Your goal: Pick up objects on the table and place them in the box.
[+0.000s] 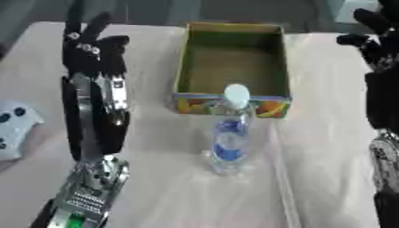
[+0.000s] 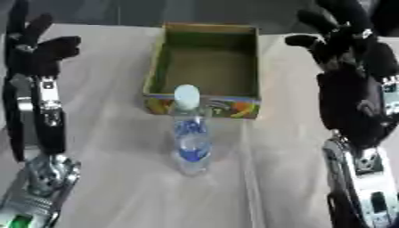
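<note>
Nothing is in the box (image 1: 187, 67) yet, as far as I can see; its floor looks bare. The water bottle (image 1: 230, 133) stands upright at six o'clock from it, a clear gap in front of its near wall. My left hand (image 1: 93, 49) at nine o'clock and right hand (image 2: 351, 53) at three both hover, fingers spread, holding nothing.

Clear glossy plastic, printed cardboard, matt cloth

The bottle (image 1: 231, 133) at centre frame is clear shiny plastic with a white cap; the box (image 1: 232, 67) behind it looks like matt cardboard, its front printed; the tablecloth (image 1: 171, 187) is pale, matt, creased fabric.
</note>
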